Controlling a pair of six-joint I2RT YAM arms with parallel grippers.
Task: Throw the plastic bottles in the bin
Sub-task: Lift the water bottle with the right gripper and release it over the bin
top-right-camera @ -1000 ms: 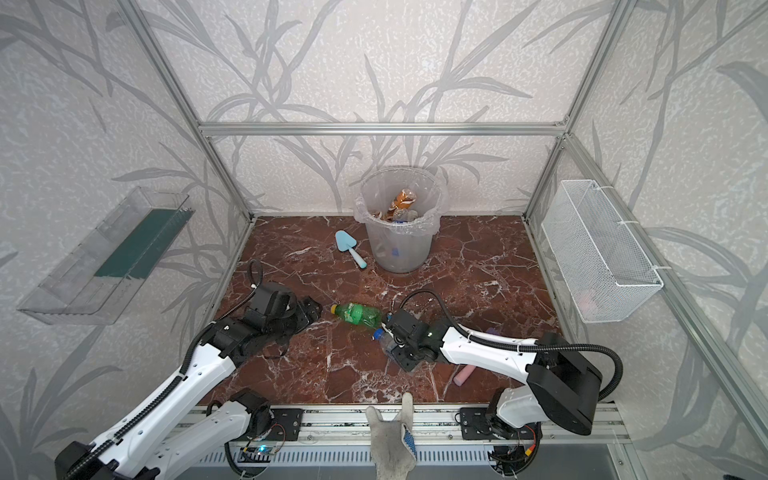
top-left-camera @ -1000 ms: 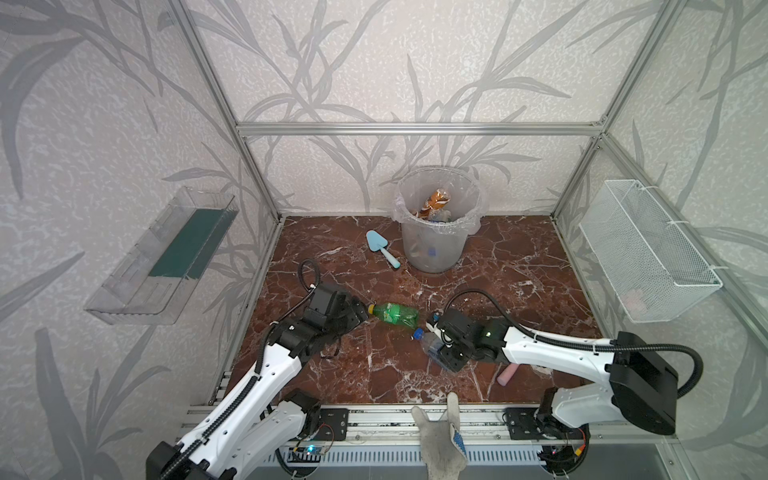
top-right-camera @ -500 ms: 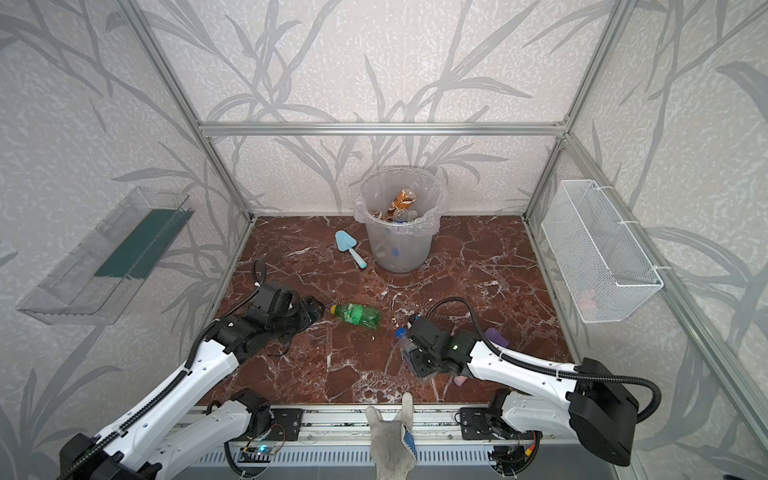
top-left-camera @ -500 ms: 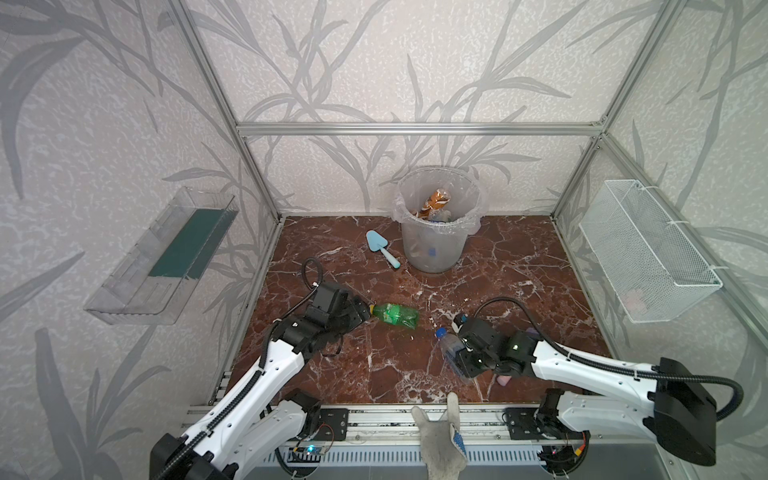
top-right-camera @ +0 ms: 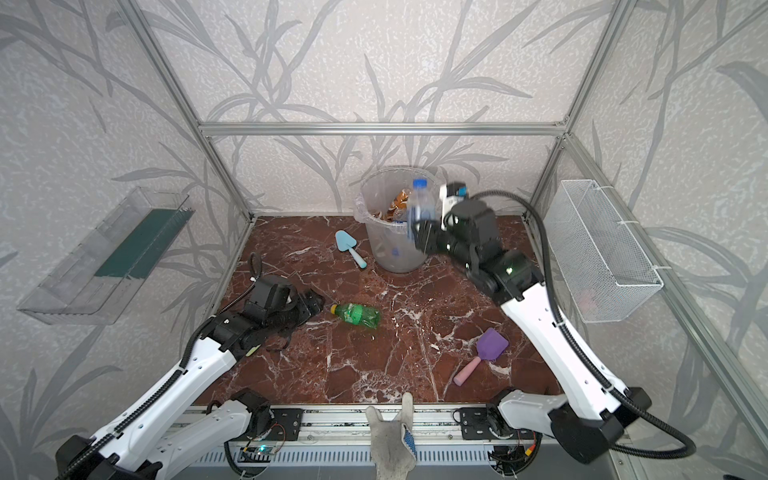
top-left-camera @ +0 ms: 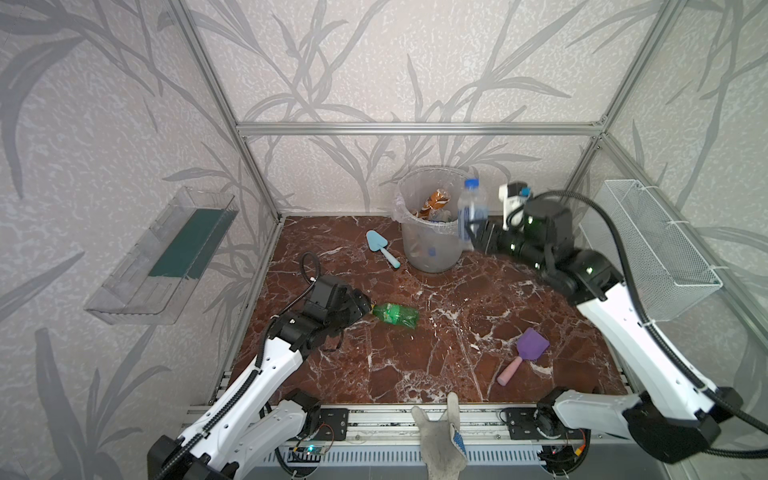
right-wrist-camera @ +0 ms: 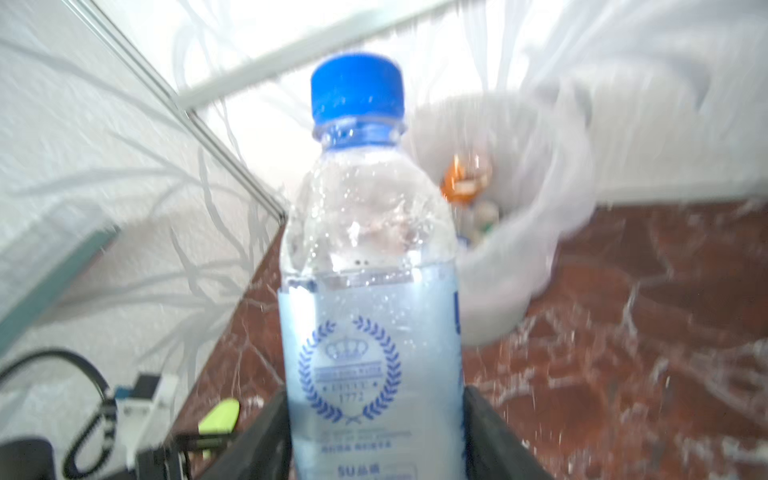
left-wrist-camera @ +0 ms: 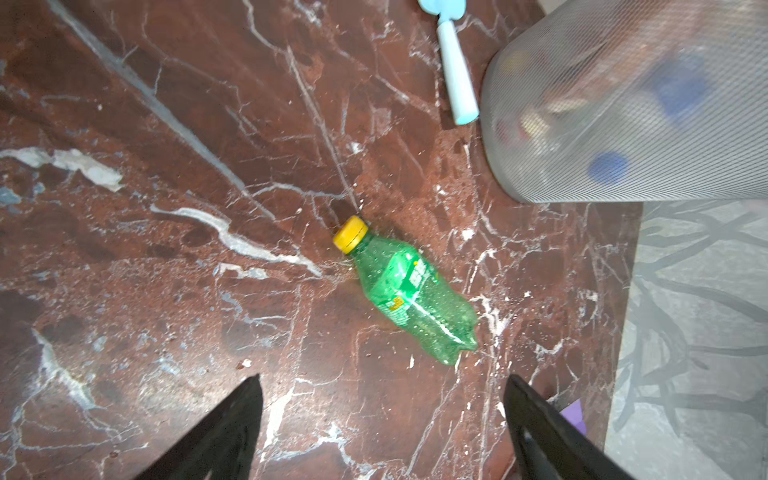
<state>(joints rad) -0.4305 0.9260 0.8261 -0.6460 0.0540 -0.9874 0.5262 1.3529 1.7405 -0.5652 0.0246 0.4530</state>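
**Right claw.** We find the right claw (right-wrist-camera: 376, 390) raised off the red-brown marble bench (top-left-camera: 457, 332). A clear plastic bottle with a blue cap and pale blue label (right-wrist-camera: 370, 249) stands upright between its jaws. Both black fingers (right-wrist-camera: 266, 432) lie close against the bottle's sides. We cannot tell whether they clamp it or stand just free of it; the wrist view is blurred.

**Bin.** The round translucent grey plastic bin lined with a clear bag (top-left-camera: 428, 253) stands just ahead of this claw, beyond the bottle. In both top views the bottle sits at rim height beside the bin's opening. Other bottles lie inside, one of them brown-orange.

**Left claw.** The left claw (left-wrist-camera: 383, 378) hangs low over the bench with its jaws wide apart and nothing between them. A green plastic bottle with a yellow cap (left-wrist-camera: 409, 291) lies on its side just ahead of it, clear of both fingers.

**Other items.** A light-blue toy trowel (top-left-camera: 380, 245) lies further ahead of the left claw, beside the bin.
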